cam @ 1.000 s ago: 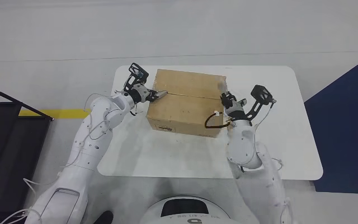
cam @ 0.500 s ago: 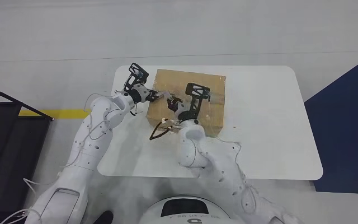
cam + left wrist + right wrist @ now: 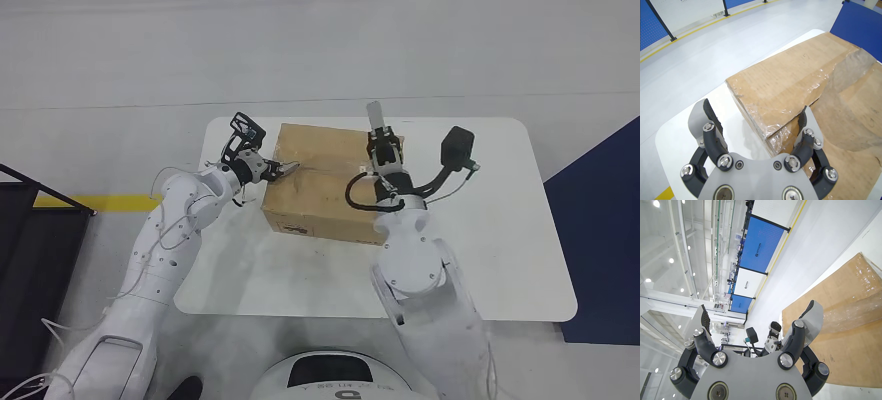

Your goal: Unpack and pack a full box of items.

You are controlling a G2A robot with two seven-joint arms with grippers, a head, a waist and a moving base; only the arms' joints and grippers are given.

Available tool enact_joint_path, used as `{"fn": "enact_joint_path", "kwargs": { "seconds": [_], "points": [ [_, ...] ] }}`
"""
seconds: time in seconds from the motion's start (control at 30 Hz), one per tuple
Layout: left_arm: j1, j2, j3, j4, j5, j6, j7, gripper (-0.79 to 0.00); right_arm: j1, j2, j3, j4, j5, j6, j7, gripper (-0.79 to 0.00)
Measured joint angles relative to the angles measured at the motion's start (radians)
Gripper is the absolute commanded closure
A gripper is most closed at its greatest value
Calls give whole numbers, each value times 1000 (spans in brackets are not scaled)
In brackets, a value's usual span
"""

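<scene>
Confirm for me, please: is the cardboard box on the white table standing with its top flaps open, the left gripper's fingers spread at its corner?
Not quite: the left wrist view shows the cardboard box with flaps closed under clear tape. It does stand on the white table, the left gripper at its corner, fingers spread.

White table [image 3: 500, 270] with rounded corners, on smooth pale grey floor [image 3: 300, 50]. Faint seam across the floor beyond the table's far edge. Yellow floor line [image 3: 100, 202] off the left edge, beside a black frame [image 3: 40, 186]; dark blue partition [image 3: 605, 250] off the right edge. Farther out, black-posted perforated panels, blue [image 3: 762, 243] and white [image 3: 749, 283] by turns, ranged along a yellow stripe [image 3: 799, 213]. Overhead, broad white beams [image 3: 668, 294] and pipework under a high ceiling, lit by rows of round lamps [image 3: 671, 260]. Bright, even light throughout the hall.
</scene>
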Motion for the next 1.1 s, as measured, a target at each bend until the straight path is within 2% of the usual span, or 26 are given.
{"fn": "enact_joint_path", "kwargs": {
  "seconds": [0.2,0.3,0.5,0.67,0.93,1.1],
  "points": [
    [1,0,0,-1,-1,2,1,-785,-2,0,3,4,3,2,-2,-785],
    [12,2,-8,-17,-8,15,3,-785,-32,-1,64,57,34,20,-37,-785],
    [25,7,-20,-46,-10,14,-12,-785,-44,4,128,148,38,93,15,-785],
    [34,10,-26,-61,-18,17,-18,-785,-42,1,129,151,53,55,21,-785],
    [39,14,-23,-49,-26,21,-68,-785,-41,-14,136,148,120,-35,-74,-785],
    [38,14,-15,-41,-27,22,-76,-785,-50,-20,142,159,144,-50,-110,-785]
  ]
}}
